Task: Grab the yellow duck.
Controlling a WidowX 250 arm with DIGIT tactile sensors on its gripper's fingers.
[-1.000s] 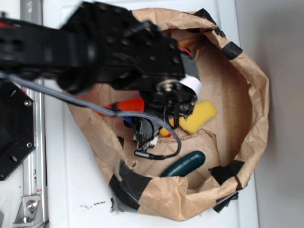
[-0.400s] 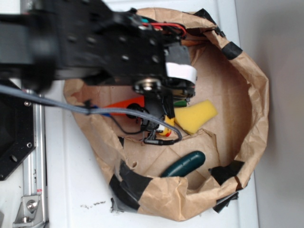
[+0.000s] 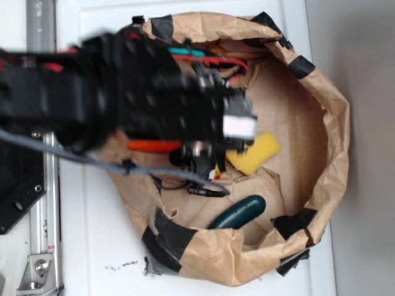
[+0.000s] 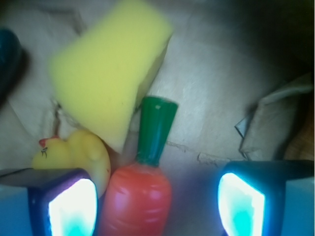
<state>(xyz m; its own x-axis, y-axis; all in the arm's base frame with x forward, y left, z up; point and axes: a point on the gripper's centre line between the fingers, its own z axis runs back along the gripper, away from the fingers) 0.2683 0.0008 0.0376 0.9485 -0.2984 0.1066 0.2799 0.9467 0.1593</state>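
Note:
In the wrist view the small yellow duck (image 4: 74,152) with a red beak lies at the lower left, against the carrot and under a corner of the sponge. My gripper (image 4: 157,206) is open, and its left fingertip (image 4: 69,206) covers the duck's lower side. The orange carrot (image 4: 140,196) with a green top lies between the pads, close to the left one. The right fingertip (image 4: 241,204) stands over bare paper. In the exterior view the gripper (image 3: 200,166) reaches down into the bag and the arm hides the duck.
A yellow sponge (image 4: 108,73) (image 3: 256,153) lies just beyond the duck and carrot. A dark green object (image 3: 237,211) rests near the bag's front. The crumpled brown paper bag wall (image 3: 321,123) rings everything. A strip of the carrot (image 3: 154,145) shows under the arm.
The arm has swung across the bag and now covers more of the carrot; it is blurred with motion. The sponge and dark green object have stayed put.

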